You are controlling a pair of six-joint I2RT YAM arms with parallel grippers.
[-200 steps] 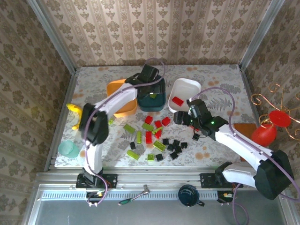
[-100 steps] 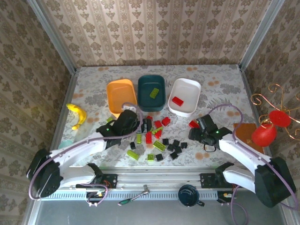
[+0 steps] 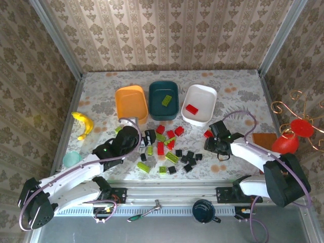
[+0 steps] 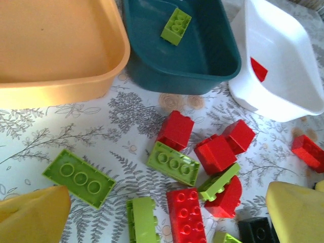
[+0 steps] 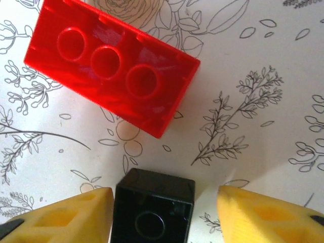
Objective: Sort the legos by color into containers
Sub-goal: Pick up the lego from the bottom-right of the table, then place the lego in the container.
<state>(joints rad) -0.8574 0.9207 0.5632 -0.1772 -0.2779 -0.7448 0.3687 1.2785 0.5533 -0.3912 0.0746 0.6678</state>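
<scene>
Red, lime and black legos [image 3: 169, 149] lie scattered in front of the three containers: an orange tub [image 3: 123, 96], a teal tub [image 3: 156, 106] holding a lime brick [image 4: 176, 25], and a white tub [image 3: 207, 96] holding a red brick [image 3: 192, 109]. My left gripper [image 3: 149, 136] hangs wide open over the pile; in the left wrist view its fingers [image 4: 33, 215] flank a long red brick [image 4: 187, 215] and lime bricks. My right gripper [image 5: 167, 217] sits low on the table, straddling a black brick [image 5: 152, 207]. One finger touches it; a gap remains at the other. A red brick [image 5: 109, 71] lies just beyond.
A yellow banana [image 3: 83, 124] and a pale-green cup [image 3: 73, 159] sit at the table's left edge. Red ornaments [image 3: 286, 144] and a brown block [image 3: 263, 139] stand at the right edge. A dark mug [image 3: 205, 210] rests below the front rail.
The left arm came back from the teal tub to the pile, jaws now fully open. The right gripper dropped to the table and narrowed around the black brick.
</scene>
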